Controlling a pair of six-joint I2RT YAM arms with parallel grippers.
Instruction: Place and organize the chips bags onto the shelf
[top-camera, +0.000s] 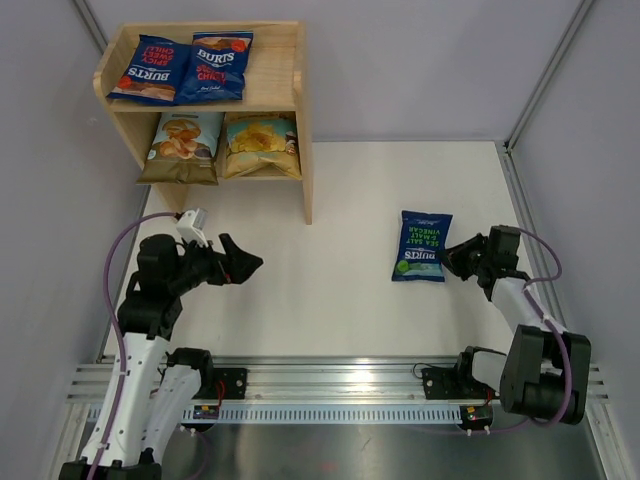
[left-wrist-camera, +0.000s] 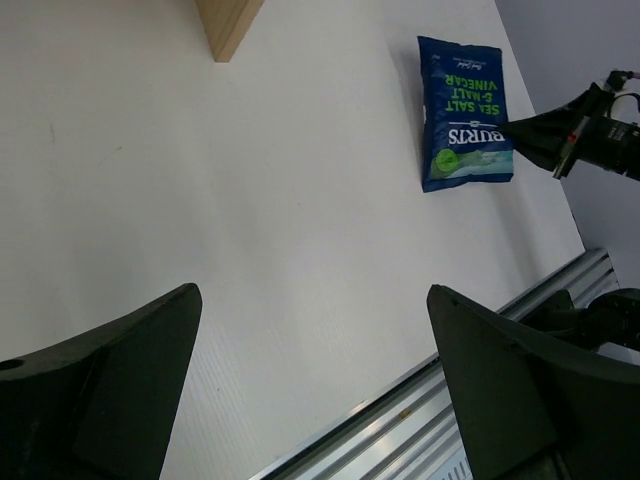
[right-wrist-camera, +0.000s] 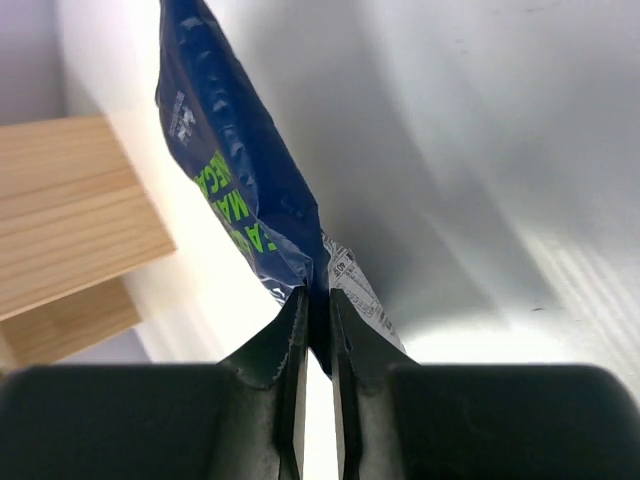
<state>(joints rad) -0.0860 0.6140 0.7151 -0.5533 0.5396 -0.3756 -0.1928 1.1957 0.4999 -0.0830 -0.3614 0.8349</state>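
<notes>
A: Your right pincer (right-wrist-camera: 318, 300)?
B: Pinching one edge of the Burts sea salt & vinegar bag (top-camera: 422, 245), right side of the bench (top-camera: 330, 310). Possibly lifted, can't tell.
A: Left?
B: Your left pincer (top-camera: 240, 262) is spread wide over the bench.

Left arm (top-camera: 135, 365), right arm (top-camera: 512, 298): white links, black joints, black tapered fingers (right-wrist-camera: 265, 360), lilac cable (top-camera: 109, 270) looped alongside each.

Table bag (top-camera: 422, 246): "BURTS SEA SALT & MALT VINEGAR". Shelf-top left bag (top-camera: 150, 70), right bag (top-camera: 218, 66): "BURTS".
</notes>
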